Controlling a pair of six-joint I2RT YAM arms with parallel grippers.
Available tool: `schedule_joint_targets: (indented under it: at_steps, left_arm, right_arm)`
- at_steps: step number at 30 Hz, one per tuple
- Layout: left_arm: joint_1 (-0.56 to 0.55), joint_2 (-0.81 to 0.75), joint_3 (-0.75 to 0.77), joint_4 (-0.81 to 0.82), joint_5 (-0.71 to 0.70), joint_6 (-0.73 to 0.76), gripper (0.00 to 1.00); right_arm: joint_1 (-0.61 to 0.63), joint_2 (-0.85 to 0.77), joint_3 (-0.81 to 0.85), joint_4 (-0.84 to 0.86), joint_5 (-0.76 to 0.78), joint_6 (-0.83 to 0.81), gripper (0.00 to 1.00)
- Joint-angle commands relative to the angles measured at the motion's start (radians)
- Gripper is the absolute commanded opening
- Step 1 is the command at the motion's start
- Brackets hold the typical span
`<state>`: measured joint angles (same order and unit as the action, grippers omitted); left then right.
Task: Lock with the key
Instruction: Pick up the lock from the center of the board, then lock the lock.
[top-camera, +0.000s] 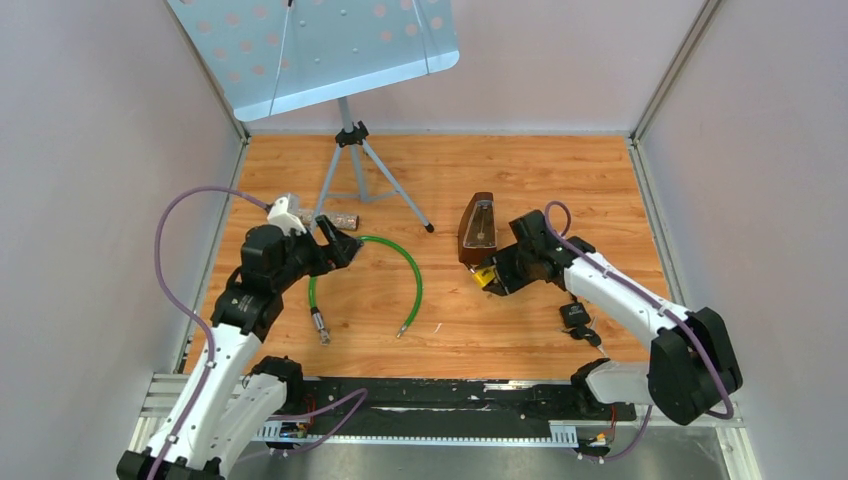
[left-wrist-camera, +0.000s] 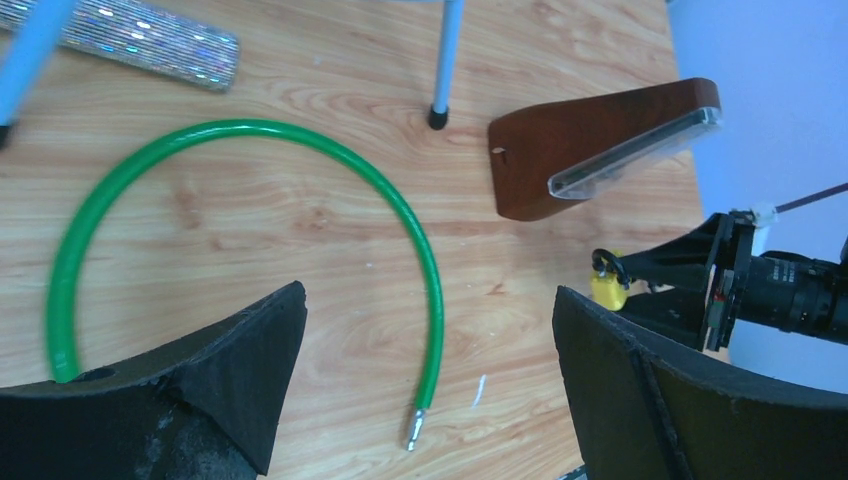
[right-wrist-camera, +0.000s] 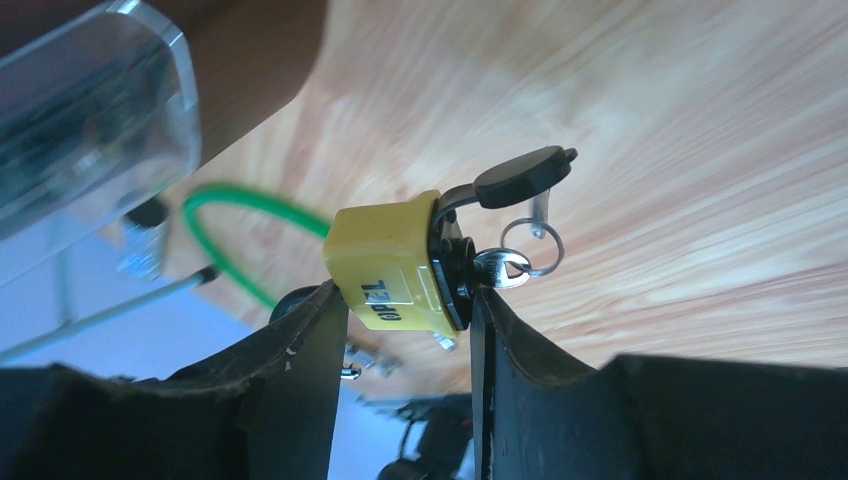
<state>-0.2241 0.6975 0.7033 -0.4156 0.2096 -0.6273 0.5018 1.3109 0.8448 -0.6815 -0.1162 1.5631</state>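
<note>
My R end effector (right-wrist-camera: 405, 305) is gripping yellow padlock (right-wrist-camera: 385, 262) w/ key (right-wrist-camera: 522, 177) in it; L end effector (left-wrist-camera: 430, 300) is hovering wide open

A robotics lab cell: 2 arms (top-camera: 620, 290) on a wood-grain table (top-camera: 520, 175), white walls (top-camera: 100, 150) around.

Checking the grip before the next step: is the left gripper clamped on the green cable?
No, the left gripper stands wide open and the green cable lies loose on the table below it.
</note>
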Motion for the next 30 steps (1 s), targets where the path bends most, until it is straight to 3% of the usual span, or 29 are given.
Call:
schedule_joint_targets:
  at_steps: [1, 4, 11, 12, 13, 16, 20, 30]
  left_arm:
    - [-0.080, 0.010, -0.107, 0.269, 0.051, -0.141, 0.98]
    - [-0.226, 0.055, -0.175, 0.389, 0.010, -0.173, 0.98]
    - [-0.508, 0.225, -0.162, 0.572, -0.195, -0.117, 0.98]
    - [-0.553, 0.238, -0.168, 0.624, -0.220, -0.110, 0.98]
    - [-0.578, 0.247, -0.188, 0.649, -0.273, -0.108, 0.98]
    - [-0.674, 0.263, -0.219, 0.727, -0.435, -0.120, 0.98]
    - [-0.724, 0.279, -0.225, 0.733, -0.541, -0.121, 0.94]
    - [-0.743, 0.175, -0.251, 0.694, -0.603, -0.137, 0.73]
  right_arm:
    - [0.076, -0.060, -0.009, 0.219, -0.083, 0.226, 0.28]
    - [0.129, -0.049, -0.003, 0.310, -0.063, 0.287, 0.27]
    - [0.195, -0.058, -0.068, 0.486, -0.028, 0.393, 0.28]
    - [0.202, -0.067, -0.079, 0.505, -0.028, 0.349, 0.28]
    - [0.216, -0.074, -0.086, 0.525, -0.018, 0.425, 0.28]
    - [0.250, -0.076, -0.078, 0.562, -0.010, 0.447, 0.29]
    - [0.285, -0.082, -0.091, 0.631, -0.011, 0.496, 0.29]
    - [0.338, -0.091, -0.069, 0.665, 0.024, 0.535, 0.28]
